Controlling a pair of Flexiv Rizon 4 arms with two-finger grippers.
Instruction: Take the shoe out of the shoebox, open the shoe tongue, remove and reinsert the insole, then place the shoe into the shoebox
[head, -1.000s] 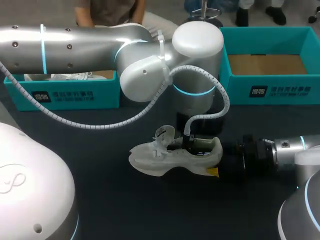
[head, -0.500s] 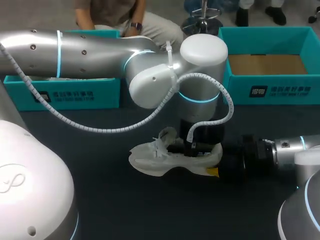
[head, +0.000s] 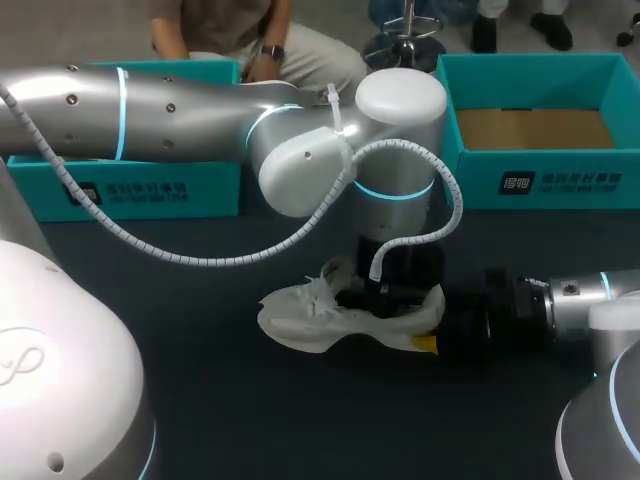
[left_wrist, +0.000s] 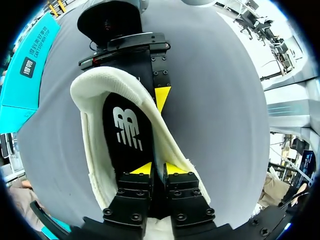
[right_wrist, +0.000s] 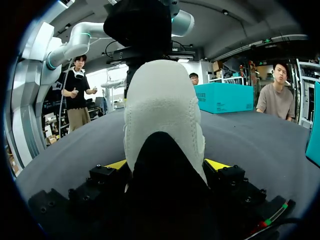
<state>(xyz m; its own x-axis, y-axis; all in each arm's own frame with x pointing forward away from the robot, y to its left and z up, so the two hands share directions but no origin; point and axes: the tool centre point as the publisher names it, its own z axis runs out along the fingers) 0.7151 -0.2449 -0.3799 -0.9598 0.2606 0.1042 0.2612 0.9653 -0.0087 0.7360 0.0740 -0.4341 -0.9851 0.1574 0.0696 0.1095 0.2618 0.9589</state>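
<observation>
A white shoe (head: 315, 318) lies on the dark table, toe to the left. My left gripper (head: 383, 297) comes down into its opening. In the left wrist view the left gripper (left_wrist: 158, 169) is open by a narrow gap, and its yellow fingertips (left_wrist: 142, 168) sit over the black insole (left_wrist: 127, 135), which lies flat inside the shoe (left_wrist: 92, 130). My right gripper (head: 428, 322) comes in from the right and is shut on the heel. In the right wrist view the heel of the shoe (right_wrist: 162, 105) fills the right gripper (right_wrist: 167, 165), with a yellow tip touching each side.
An open teal shoebox (head: 545, 185) with a brown cardboard floor stands at the back right. A second teal box (head: 140, 190) stands at the back left, partly behind my left arm. Bare dark tabletop (head: 300, 420) lies in front of the shoe.
My left arm has lowered its gripper deeper into the shoe, pressing past the tongue. Its fingertips have parted slightly. The right gripper and the shoe have stayed put.
</observation>
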